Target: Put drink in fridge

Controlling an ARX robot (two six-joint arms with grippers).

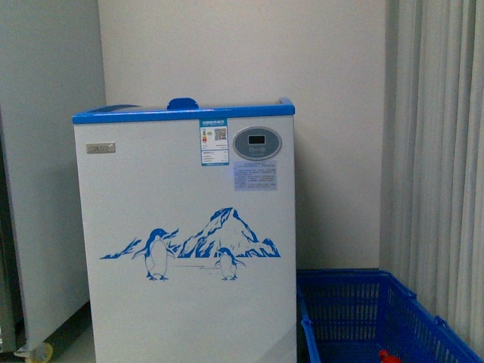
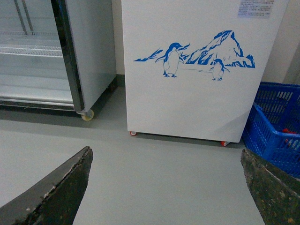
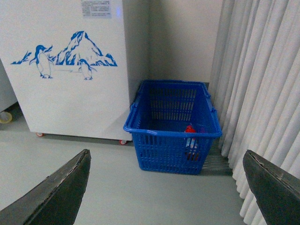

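The fridge [image 1: 185,227] is a white chest freezer with a blue top rim and a penguin-and-mountain picture, standing on small wheels. It also shows in the left wrist view [image 2: 197,103] and the right wrist view [image 3: 70,103]. The drink [image 3: 190,130], a bottle with a red cap, stands inside the blue mesh basket [image 3: 173,140] to the right of the fridge. Only a red speck of the drink [image 1: 387,355] shows in the front view. My left gripper [image 2: 165,154] hangs open over bare floor in front of the fridge. My right gripper [image 3: 166,154] is open, short of the basket, holding nothing.
A tall grey cabinet [image 1: 45,189] stands left of the fridge, close beside it; its lower part and wheel [image 2: 87,115] show in the left wrist view. A pale curtain [image 3: 262,84] hangs right of the basket. Grey floor [image 2: 164,178] stretches before the fridge.
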